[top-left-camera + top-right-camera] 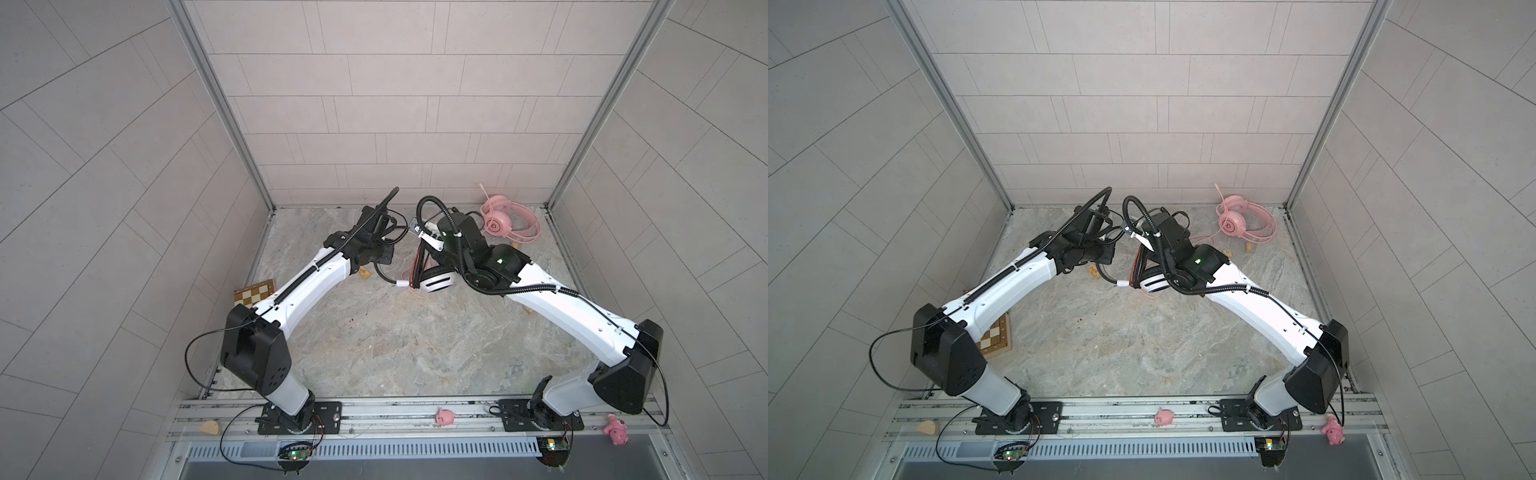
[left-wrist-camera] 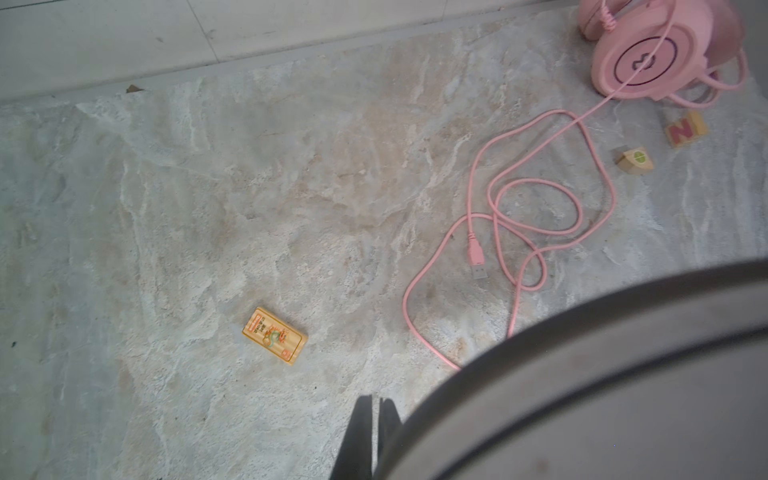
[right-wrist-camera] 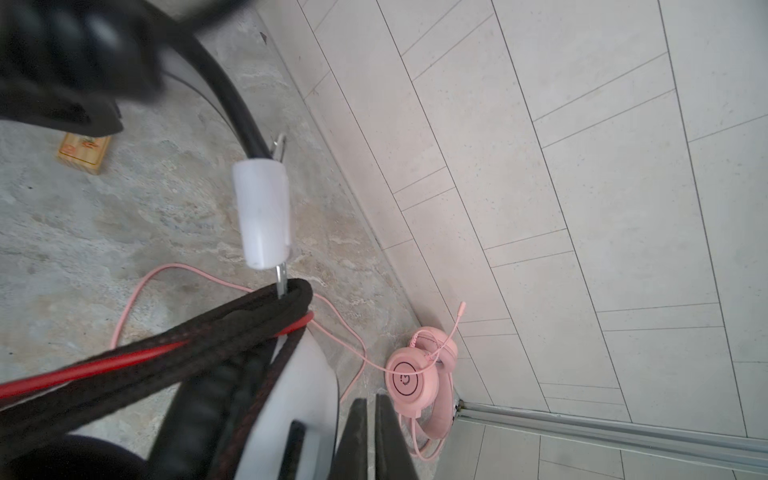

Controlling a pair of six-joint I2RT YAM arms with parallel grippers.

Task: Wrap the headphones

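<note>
The white headphones (image 1: 436,284) with black stripes are up off the table between my two grippers in both top views (image 1: 1152,284). Their black headband ends in a white sleeve (image 1: 401,284). In the right wrist view the white ear cup (image 3: 307,374), a bundle of black braided cable (image 3: 187,353) and the sleeve (image 3: 262,208) sit close to the lens. My right gripper (image 3: 371,401) is shut beside the cup, nothing showing between its fingers. The pink headphones (image 1: 498,222) rest in the far right corner, their cable (image 2: 540,199) loose on the table. My left gripper (image 2: 377,401) is shut on nothing I can see, next to a blurred grey curved surface (image 2: 602,374).
A small yellow wooden tile (image 2: 275,336) lies on the marble. Two wooden blocks (image 2: 685,129) (image 2: 635,160) sit near the pink headset. A chessboard (image 1: 254,293) is at the left edge under my left arm. Two pink pig toys (image 1: 444,417) (image 1: 617,430) sit on the front rail.
</note>
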